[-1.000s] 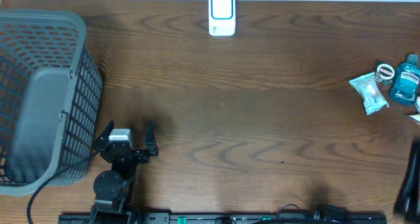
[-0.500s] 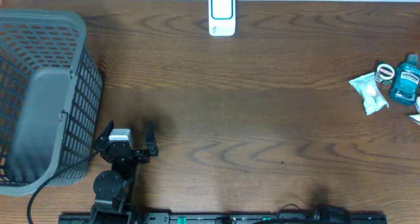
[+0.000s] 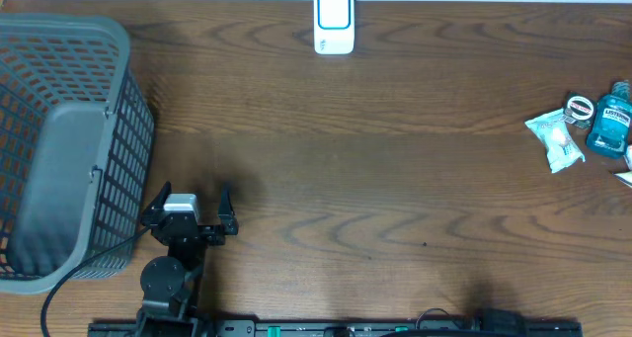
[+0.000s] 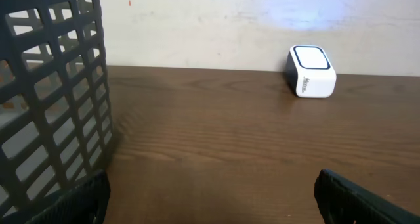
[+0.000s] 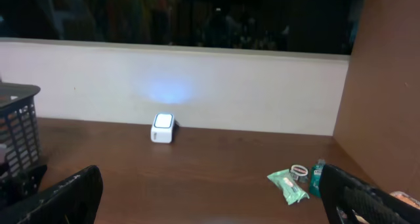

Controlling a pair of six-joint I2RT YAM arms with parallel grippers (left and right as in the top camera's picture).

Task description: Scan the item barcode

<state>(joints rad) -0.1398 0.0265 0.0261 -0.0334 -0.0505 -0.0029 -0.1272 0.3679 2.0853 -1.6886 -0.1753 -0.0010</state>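
Note:
The white barcode scanner [image 3: 334, 21] stands at the table's far edge, and also shows in the left wrist view [image 4: 312, 71] and the right wrist view [image 5: 162, 129]. The items lie at the far right: a green wipes packet [image 3: 556, 139], a blue bottle [image 3: 610, 120] and a small round tin [image 3: 580, 107]. From the right wrist the packet [image 5: 287, 184] shows beside the right finger. My left gripper [image 3: 190, 201] sits open at the front left, nothing between its fingers [image 4: 357, 198]. My right gripper [image 5: 216, 201] is open and empty, well short of the items; it is outside the overhead view.
A tall grey mesh basket [image 3: 133, 129] fills the left side, right next to my left gripper; its wall [image 4: 52, 86] shows close in the left wrist view. A white wall runs behind the table, and a brown panel closes off the right side.
The right arm, seen at the right edge of the overhead view a second ago, has left that view. The left arm and the items have not moved.

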